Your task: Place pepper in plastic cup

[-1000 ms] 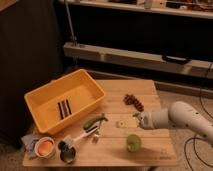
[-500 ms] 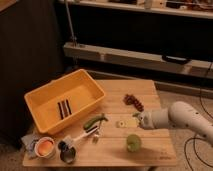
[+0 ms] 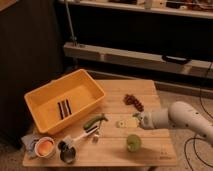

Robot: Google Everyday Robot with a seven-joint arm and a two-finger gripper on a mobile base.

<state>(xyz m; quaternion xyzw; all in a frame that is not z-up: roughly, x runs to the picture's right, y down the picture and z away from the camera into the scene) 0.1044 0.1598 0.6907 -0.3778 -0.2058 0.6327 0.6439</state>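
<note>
Hovering over table (image 3: 146, 92), claw (image 3: 136, 120) faces pepper (image 3: 95, 121), plastic cup (image 3: 133, 143) near edge.

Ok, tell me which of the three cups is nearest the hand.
The yellow-green plastic cup, just beside the hand over the right half of the table; the metal cup and white cup sit far left.

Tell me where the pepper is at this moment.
In the camera view, the pepper lies on the wooden table near its middle, just right of the yellow bin; the hand is further right, apart from it.
</note>
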